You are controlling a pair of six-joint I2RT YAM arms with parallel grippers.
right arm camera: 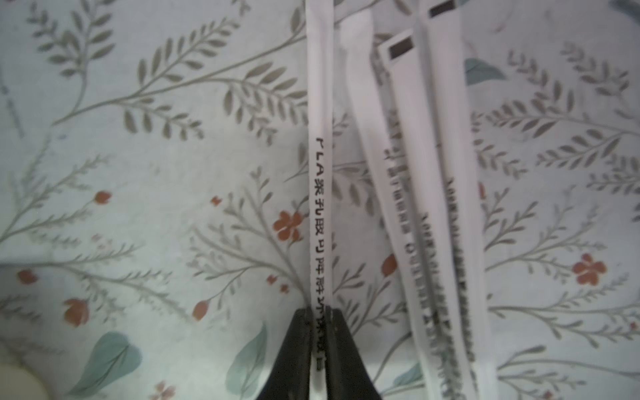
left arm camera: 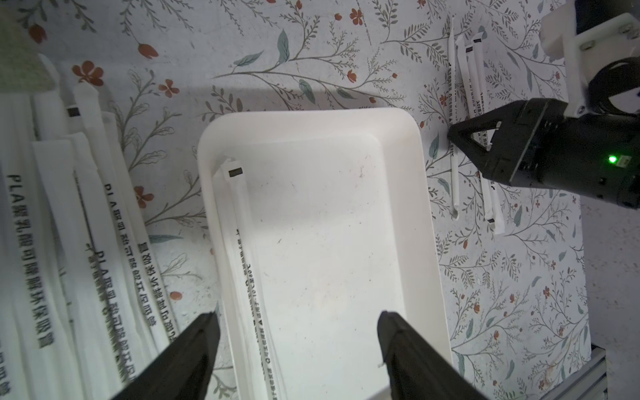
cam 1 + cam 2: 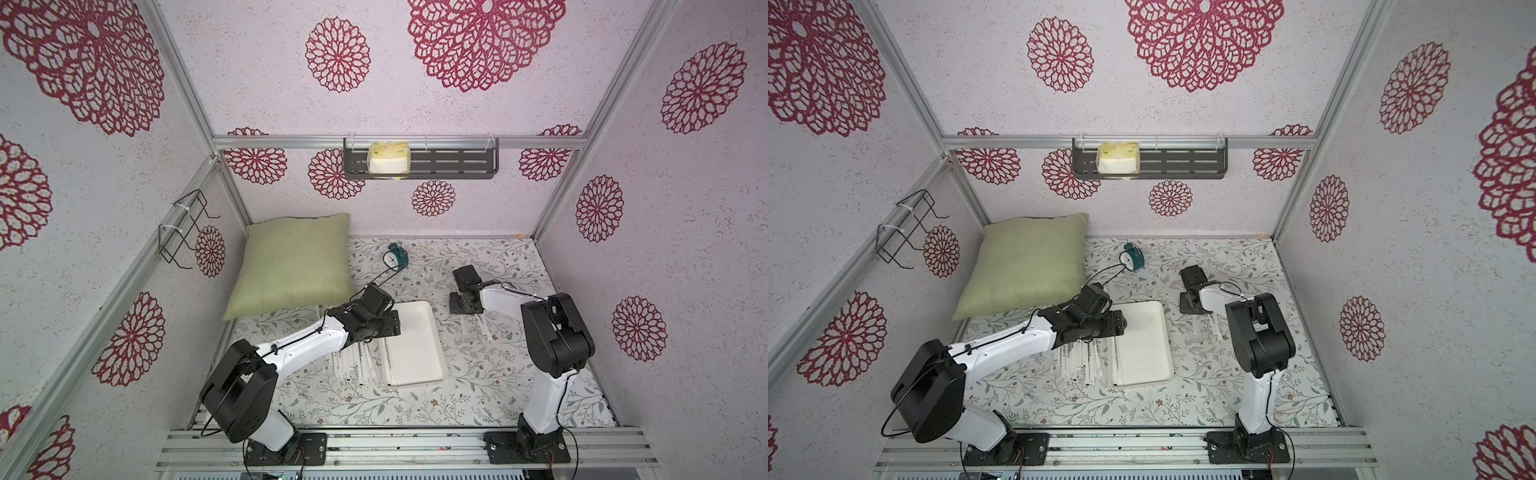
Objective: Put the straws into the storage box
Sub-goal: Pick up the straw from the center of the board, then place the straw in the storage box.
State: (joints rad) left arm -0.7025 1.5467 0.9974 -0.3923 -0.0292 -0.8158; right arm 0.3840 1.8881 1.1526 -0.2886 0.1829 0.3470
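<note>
The right gripper (image 1: 320, 313), its matte black fingers tapering to points, is seen clamped on a held straw (image 1: 320, 194). This is a flat white paper sleeve bearing a line of dark print. Several more wrapped straws (image 1: 433, 173) lie just beside it on the floral tablecloth (image 1: 138, 207). Two show black end marks, and their print is too blurred to read.

The left gripper (image 2: 298, 317) is held empty, jaws wide apart, above the storage box (image 2: 311, 119). The box is a shallow, smooth white tray with rounded corners and a low rim, and its near end is cut off by the frame. A few boxed straws (image 2: 239, 242) are laid along one long wall; their number cannot be made out.

A loose pile (image 2: 86, 225) is spread just outside that wall, partly hidden under the left arm (image 3: 307, 340) in both top views. Most of the box floor is bare. Open cloth is seen between the opposite rim and the wrapped straws.
</note>
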